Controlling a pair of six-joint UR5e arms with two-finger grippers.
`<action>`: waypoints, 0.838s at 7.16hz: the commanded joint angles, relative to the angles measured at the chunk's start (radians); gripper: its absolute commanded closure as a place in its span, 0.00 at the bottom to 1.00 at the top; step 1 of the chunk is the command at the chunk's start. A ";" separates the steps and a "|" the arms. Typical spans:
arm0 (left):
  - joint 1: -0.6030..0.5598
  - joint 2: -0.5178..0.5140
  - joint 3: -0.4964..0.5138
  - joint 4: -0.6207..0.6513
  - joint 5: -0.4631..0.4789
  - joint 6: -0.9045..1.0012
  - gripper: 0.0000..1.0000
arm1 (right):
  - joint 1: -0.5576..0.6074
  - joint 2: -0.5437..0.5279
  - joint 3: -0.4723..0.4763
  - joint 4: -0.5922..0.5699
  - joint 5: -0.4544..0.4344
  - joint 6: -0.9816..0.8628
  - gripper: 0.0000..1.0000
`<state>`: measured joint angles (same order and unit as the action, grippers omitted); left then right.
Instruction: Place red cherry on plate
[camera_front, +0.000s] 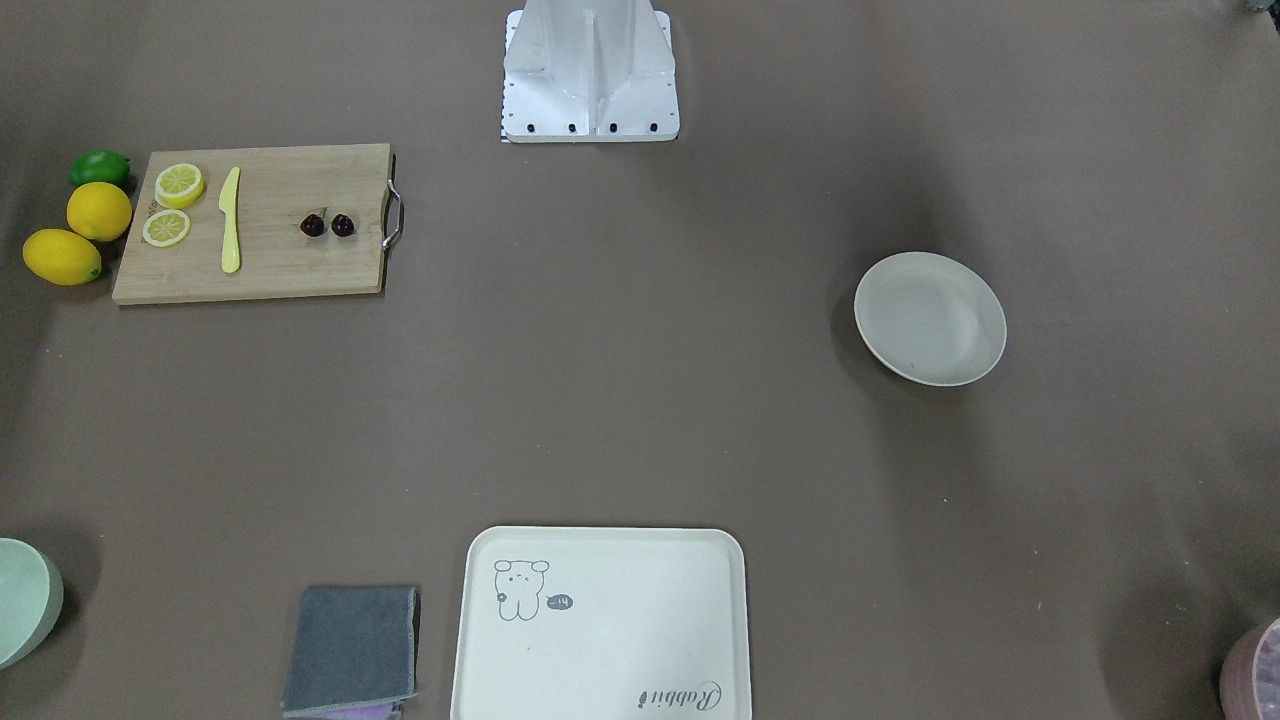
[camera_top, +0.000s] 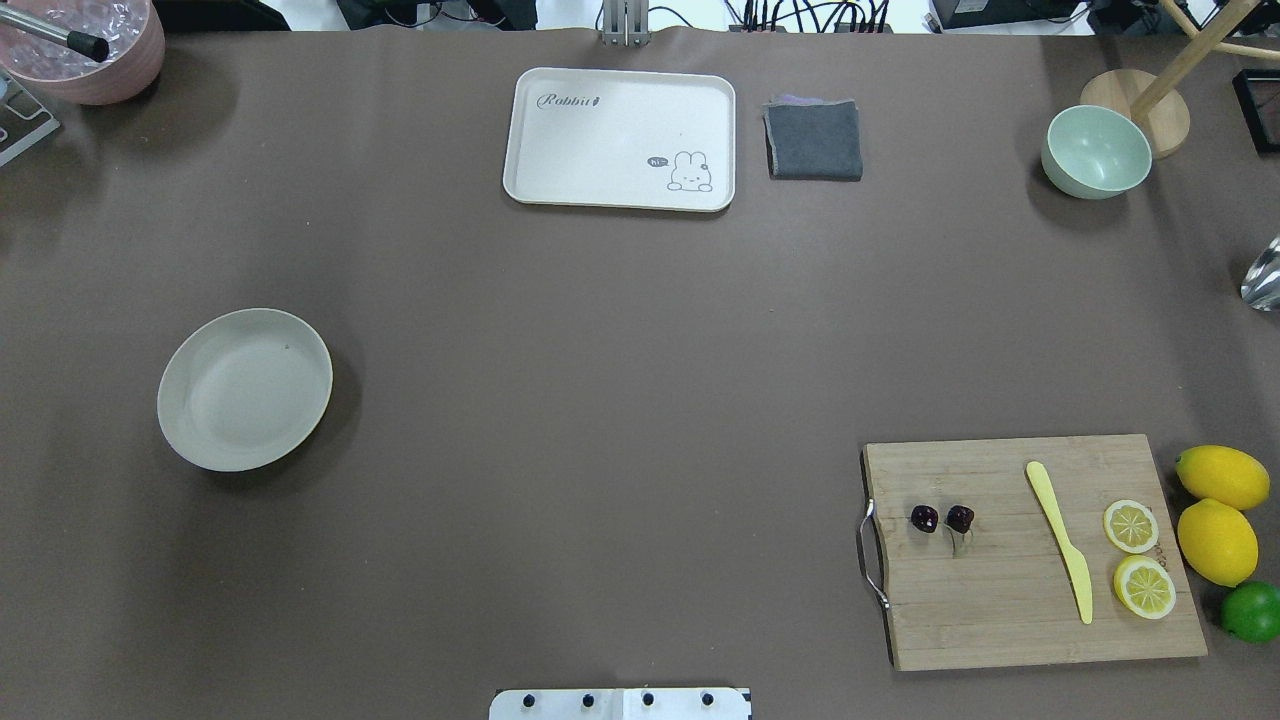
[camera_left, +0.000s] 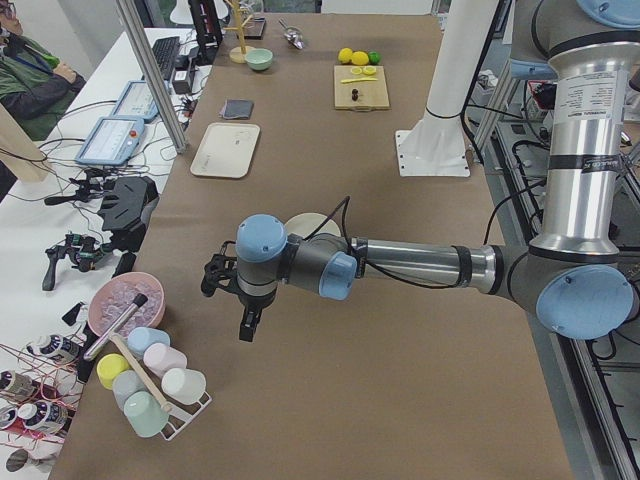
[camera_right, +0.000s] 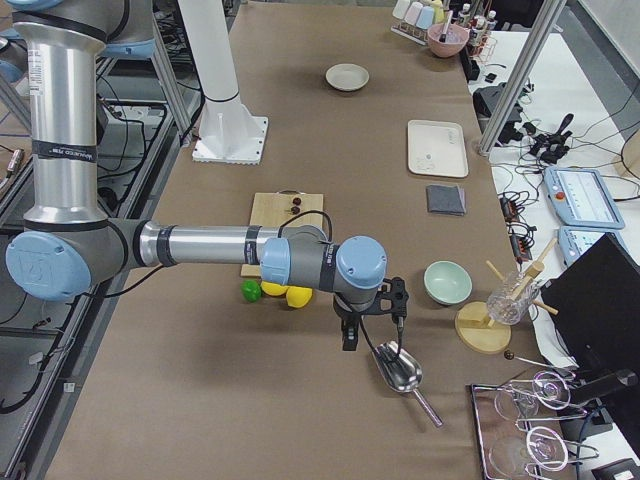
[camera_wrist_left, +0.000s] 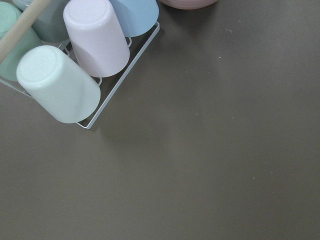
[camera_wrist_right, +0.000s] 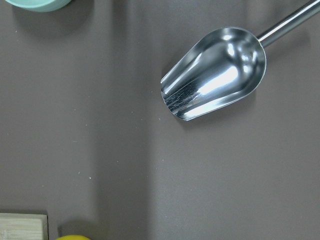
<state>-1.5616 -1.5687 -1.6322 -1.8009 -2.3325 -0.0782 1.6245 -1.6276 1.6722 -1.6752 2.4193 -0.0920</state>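
Note:
The red cherry (camera_top: 941, 519) is a pair of dark maroon cherries lying on the wooden cutting board (camera_top: 1010, 590) near its metal handle; it also shows in the front view (camera_front: 328, 225). The plate (camera_top: 245, 388) sits empty on the opposite side of the table, also seen from the front (camera_front: 930, 318). My left gripper (camera_left: 247, 325) hangs over the table end near the cup rack, well away from the plate. My right gripper (camera_right: 350, 335) hovers beside a metal scoop, past the lemons. Both grippers show only in the side views, and both are open.
On the board lie a yellow knife (camera_top: 1062, 556) and two lemon slices (camera_top: 1138, 555); two lemons (camera_top: 1218, 510) and a lime (camera_top: 1251, 610) sit beside it. A cream tray (camera_top: 620, 138), grey cloth (camera_top: 813, 140), green bowl (camera_top: 1096, 152), pink bowl (camera_top: 85, 45), cup rack (camera_wrist_left: 95, 40) and scoop (camera_wrist_right: 215, 72) line the edges.

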 joint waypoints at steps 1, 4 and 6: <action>0.000 -0.001 0.000 -0.002 0.001 0.000 0.02 | 0.000 -0.002 0.000 0.000 0.003 0.000 0.00; 0.000 -0.002 -0.001 -0.003 -0.001 0.000 0.02 | 0.000 -0.002 0.000 0.000 0.003 0.000 0.00; 0.021 -0.010 -0.030 -0.009 -0.028 0.003 0.02 | 0.000 -0.002 0.000 0.000 0.003 0.000 0.00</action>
<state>-1.5560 -1.5727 -1.6489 -1.8054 -2.3446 -0.0769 1.6245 -1.6291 1.6724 -1.6751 2.4221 -0.0920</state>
